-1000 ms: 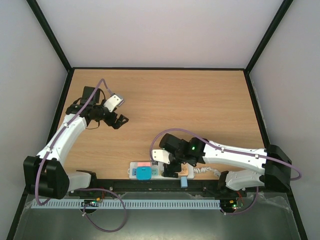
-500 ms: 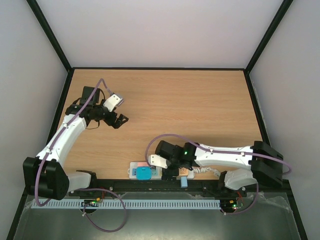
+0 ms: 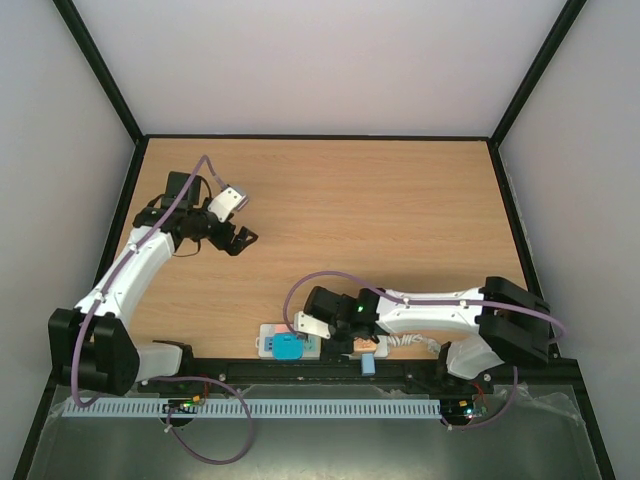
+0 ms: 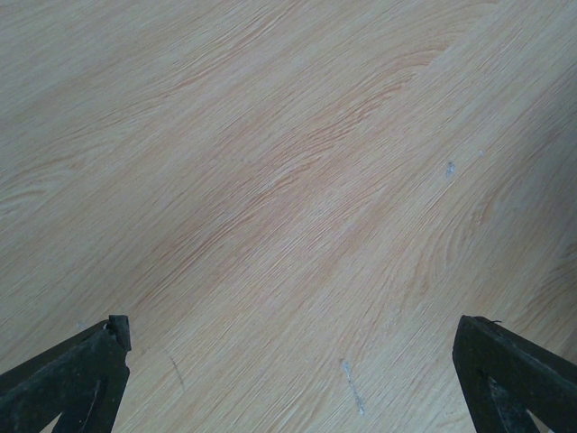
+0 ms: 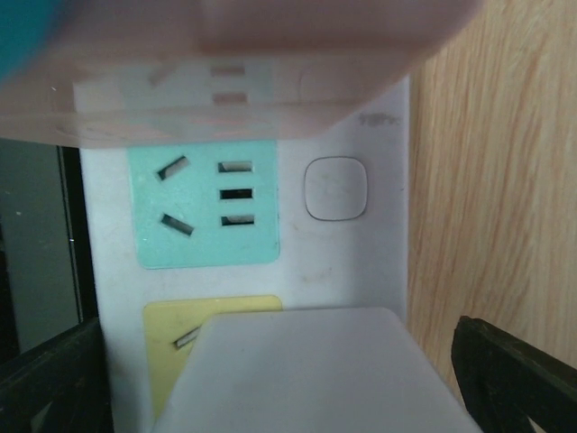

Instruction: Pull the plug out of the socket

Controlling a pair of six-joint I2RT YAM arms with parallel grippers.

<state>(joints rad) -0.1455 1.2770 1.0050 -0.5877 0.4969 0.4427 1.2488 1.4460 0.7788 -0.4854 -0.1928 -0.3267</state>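
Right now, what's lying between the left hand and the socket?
Nothing. The top view shows only bare tabletop between the open left hand and the socket at the near edge.

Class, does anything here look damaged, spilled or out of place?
Nothing is spilled or broken. The power strip lies along the near edge of the table, a teal plug on it. Only pale scuffs mark the wood.
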